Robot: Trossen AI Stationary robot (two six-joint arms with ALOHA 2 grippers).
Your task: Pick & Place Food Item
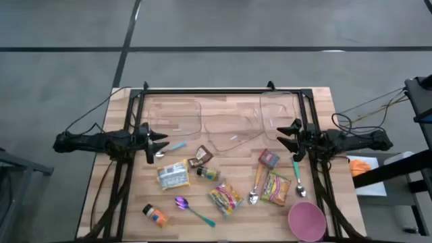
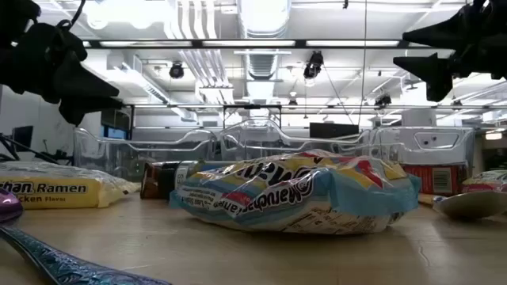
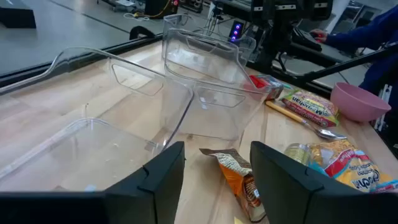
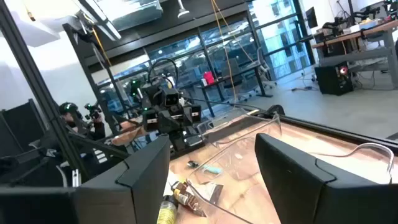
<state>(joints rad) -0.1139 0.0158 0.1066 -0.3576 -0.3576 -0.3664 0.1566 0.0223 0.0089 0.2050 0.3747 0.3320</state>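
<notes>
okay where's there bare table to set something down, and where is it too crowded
Bare wood lies at the front left corner of the table, left of the orange bottle, and between the ramen pack and left rail. The middle front, around the noodle packets and spoons, is crowded.

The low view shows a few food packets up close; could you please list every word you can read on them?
"han Ramen", cut off at the frame edge, on the yellow ramen packet.
"Maruchan", upside down, on the blue-and-yellow noodle packet.
A smaller line under "Ramen" is too blurred to read.
The dark bottle and red box carry no legible text.
</notes>
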